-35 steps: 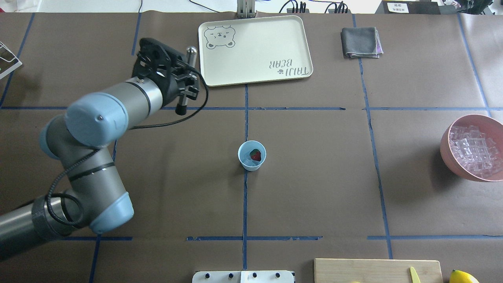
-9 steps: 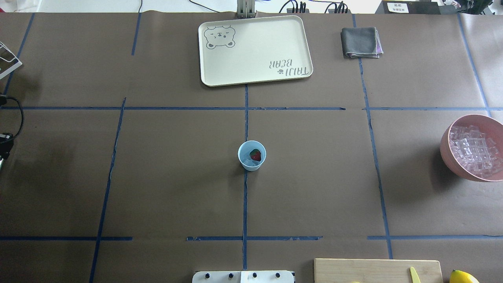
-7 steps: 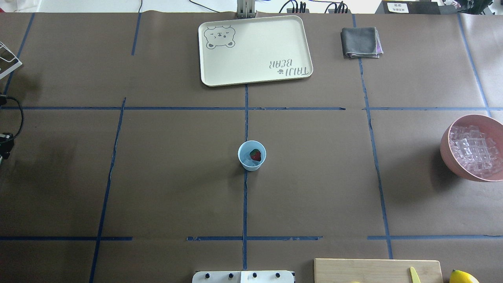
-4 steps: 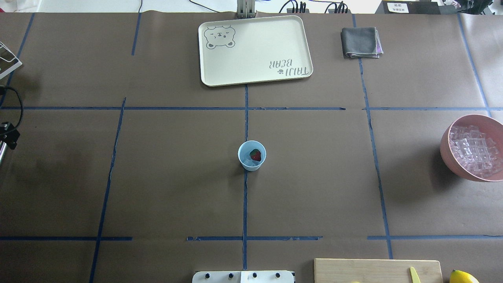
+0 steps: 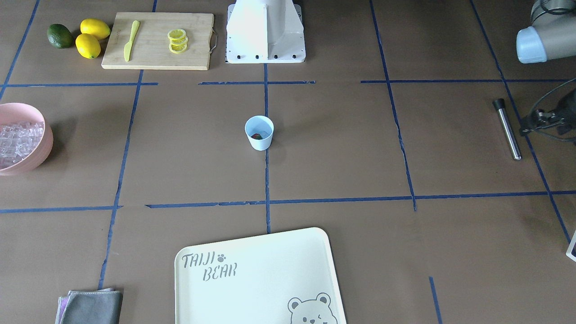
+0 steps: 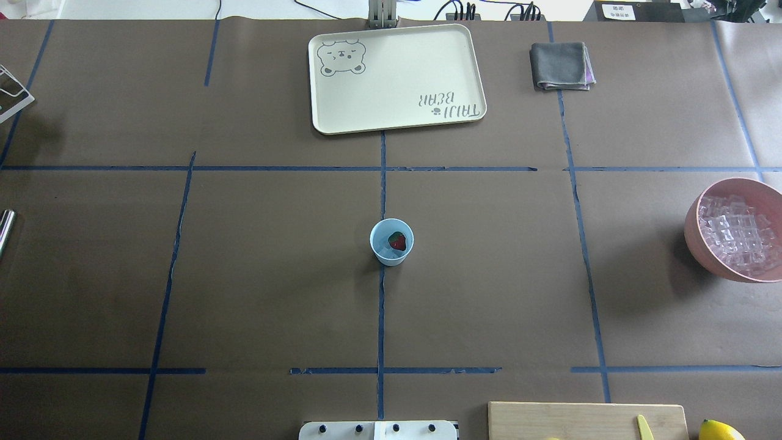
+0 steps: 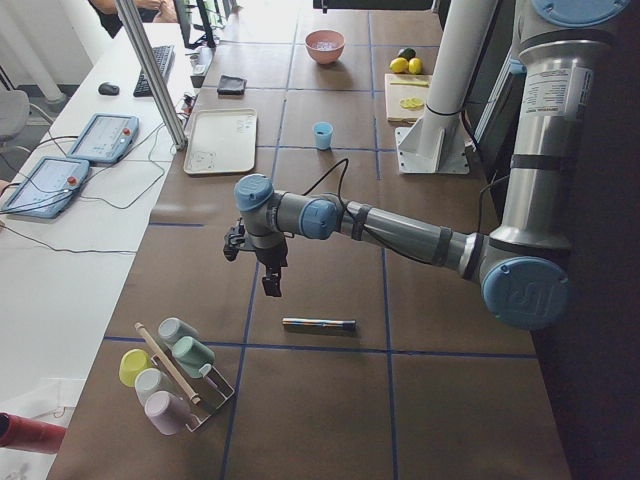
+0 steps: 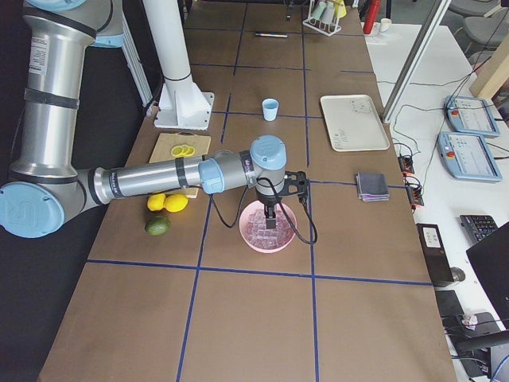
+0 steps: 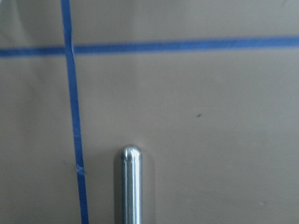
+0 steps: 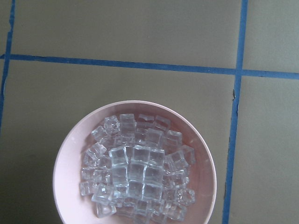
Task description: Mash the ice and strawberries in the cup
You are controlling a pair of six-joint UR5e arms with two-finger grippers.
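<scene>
Left arm (image 7: 400, 232) withdrawn to table (image 6: 244, 275) end, muddler (image 5: 507, 129) lying there, cup (image 6: 391, 242) mid-table, fingers (image 7: 272, 287) spread wide

We see a table (image 5: 342, 148) covered in brown paper and gridded with blue tape (image 5: 266, 180). In the front-facing view the pale blue cup (image 5: 260, 143) stands at the centre, on a tape line. A cream tray (image 5: 256, 279) lies at the bottom middle, a folded grey cloth (image 5: 92, 307) at the lower left, and a pink bowl (image 5: 40, 157) at the left edge. Along the top we find a dark green fruit (image 5: 60, 36), two lemons (image 5: 95, 28), a wooden board (image 5: 193, 45) and the white robot base (image 5: 265, 31). A metal rod (image 5: 507, 129) lies at the right.
</scene>
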